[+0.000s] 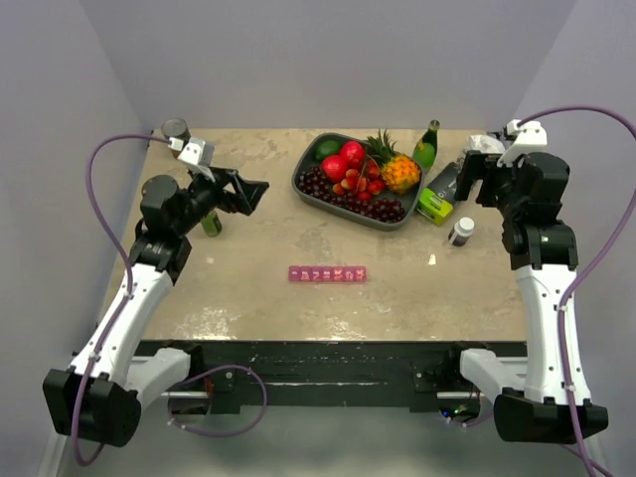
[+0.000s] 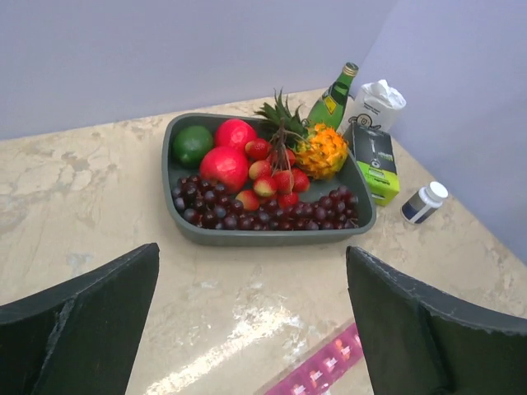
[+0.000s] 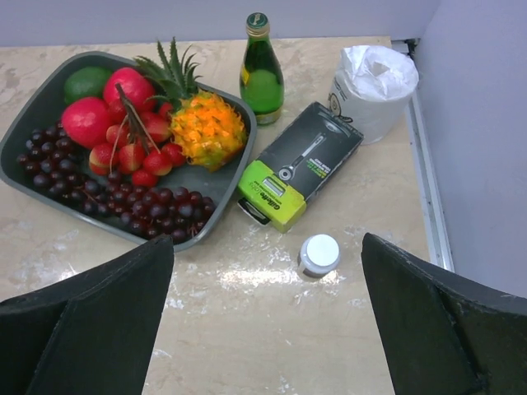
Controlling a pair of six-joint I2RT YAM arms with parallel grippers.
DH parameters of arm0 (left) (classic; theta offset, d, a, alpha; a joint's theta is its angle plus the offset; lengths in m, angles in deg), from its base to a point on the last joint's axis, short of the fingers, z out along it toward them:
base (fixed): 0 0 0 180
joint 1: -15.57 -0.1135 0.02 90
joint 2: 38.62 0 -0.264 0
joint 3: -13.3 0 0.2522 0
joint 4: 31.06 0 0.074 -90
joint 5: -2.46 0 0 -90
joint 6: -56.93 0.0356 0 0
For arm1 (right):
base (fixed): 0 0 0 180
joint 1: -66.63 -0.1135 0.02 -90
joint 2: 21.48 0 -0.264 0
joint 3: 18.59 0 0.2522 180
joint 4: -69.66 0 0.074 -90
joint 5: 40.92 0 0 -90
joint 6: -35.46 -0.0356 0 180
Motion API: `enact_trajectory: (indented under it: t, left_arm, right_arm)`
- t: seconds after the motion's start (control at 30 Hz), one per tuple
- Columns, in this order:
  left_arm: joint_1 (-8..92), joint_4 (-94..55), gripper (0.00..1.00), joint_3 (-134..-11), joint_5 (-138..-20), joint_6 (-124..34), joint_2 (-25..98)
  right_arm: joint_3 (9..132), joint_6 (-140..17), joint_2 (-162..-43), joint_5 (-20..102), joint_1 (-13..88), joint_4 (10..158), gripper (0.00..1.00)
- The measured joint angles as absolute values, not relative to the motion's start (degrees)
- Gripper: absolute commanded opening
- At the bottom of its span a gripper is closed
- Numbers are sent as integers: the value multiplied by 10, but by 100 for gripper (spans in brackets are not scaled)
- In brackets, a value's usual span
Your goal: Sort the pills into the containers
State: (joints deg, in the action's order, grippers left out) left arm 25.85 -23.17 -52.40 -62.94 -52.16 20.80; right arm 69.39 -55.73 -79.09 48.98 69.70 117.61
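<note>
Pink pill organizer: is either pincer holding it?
No, the pink pill organizer lies alone on the tabletop, while the left pincer and right pincer hang open, well away from it.

The top camera looks down from above and behind the near edge of the table (image 1: pixel 248 308) and sees all of it from far. Both wrist cameras hang lower and look obliquely toward the far side, the right one nearer. All three views share the tray (image 1: pixel 300 185) and the white bottle (image 1: pixel 460 232).
</note>
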Motion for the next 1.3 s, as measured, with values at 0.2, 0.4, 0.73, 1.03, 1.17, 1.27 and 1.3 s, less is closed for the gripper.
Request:
enact_trajectory:
  t: [0.2,0.4,0.73,1.03,1.17,1.27,1.3]
  left_arm:
    - [280,-229,99,-458,-630,-471,123]
    - [287,-222,99,-412,-630,-447,133]
    - [292,-180,96,-367,-637,-438,139]
    - [292,-147,96,-349,-662,-431,121]
    - [292,-130,96,-324,-687,-422,81]
    - [292,-120,97,-316,-711,-413,51]
    - [292,-120,97,-316,-719,-411,44]
  right_arm:
    - [688,-474,-797,389,700,1186,99]
    - [636,-273,-817,211,700,1244,99]
    - [530,-18,-954,92,484,1282,99]
    - [570,-15,-1164,178,279,1149,97]
    - [582,-21,-1227,222,235,1100,88]
    - [592,-32,-1260,249,224,1079,83]
    - [598,-37,-1266,249,224,1077,82]
